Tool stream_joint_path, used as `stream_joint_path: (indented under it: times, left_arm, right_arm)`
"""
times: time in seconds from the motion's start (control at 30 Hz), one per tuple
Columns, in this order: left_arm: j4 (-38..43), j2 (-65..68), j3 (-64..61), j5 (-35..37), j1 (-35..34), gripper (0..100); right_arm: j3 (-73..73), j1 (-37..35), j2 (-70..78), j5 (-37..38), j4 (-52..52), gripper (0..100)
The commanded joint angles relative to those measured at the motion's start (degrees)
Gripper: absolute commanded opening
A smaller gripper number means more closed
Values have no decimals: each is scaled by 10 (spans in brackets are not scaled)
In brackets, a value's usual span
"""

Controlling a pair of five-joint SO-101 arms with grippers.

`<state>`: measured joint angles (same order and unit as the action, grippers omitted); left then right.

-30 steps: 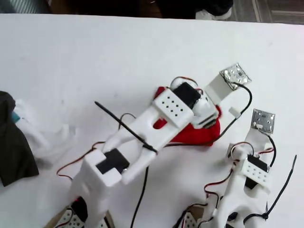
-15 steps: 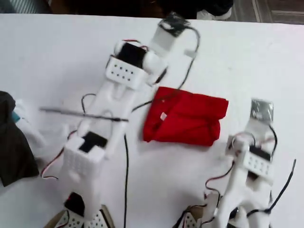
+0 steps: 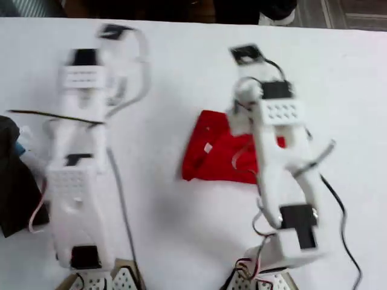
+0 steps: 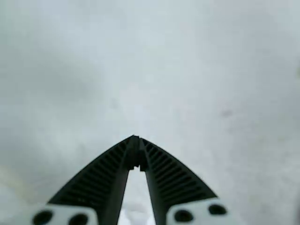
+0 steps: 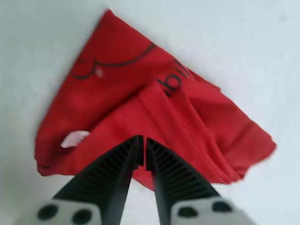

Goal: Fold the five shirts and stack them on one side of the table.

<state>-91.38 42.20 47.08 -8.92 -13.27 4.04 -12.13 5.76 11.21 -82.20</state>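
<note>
A folded red shirt (image 3: 211,156) lies on the white table (image 3: 163,90), right of centre. My right arm (image 3: 279,130) stretches over its right part. In the right wrist view my right gripper (image 5: 143,151) is shut and empty, its tips just above the red shirt (image 5: 154,112) near one folded edge. My left arm (image 3: 78,151) stands along the left side of the table, well apart from the red shirt. My left gripper (image 4: 135,151) is shut with nothing in it, over bare table (image 4: 187,70).
A pile of dark cloth (image 3: 17,187) with a bit of white and blue fabric (image 3: 27,148) lies at the table's left edge, beside the left arm. The table's far edge (image 3: 181,21) runs along the back. Cables (image 3: 121,205) trail from both arms.
My left arm has swung left, off the red shirt, to the table's far left. My right arm has moved from the right side in over the shirt. The shirt lies partly covered and folded.
</note>
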Motion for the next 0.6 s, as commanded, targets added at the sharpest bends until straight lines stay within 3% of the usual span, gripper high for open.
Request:
stream_joint_path:
  times: [0.0, 0.1, 0.3, 0.43, 0.57]
  left_arm:
    - [-9, -5, -17, -32, -88, 25]
    - [-8, -10, -57, -50, -139, 25]
    - [6, -11, -131, -72, -207, 25]
    - [7, -11, -143, -78, -219, 25]
    - [9, -11, -139, -76, -211, 25]
  right_arm:
    - [98, -68, 75, -19, -7, 19]
    - [139, -100, 141, -16, -15, 19]
    - [167, -87, 217, -15, -60, 19]
    - [167, -67, 225, -4, -117, 19]
    - [165, -41, 225, 57, -169, 19]
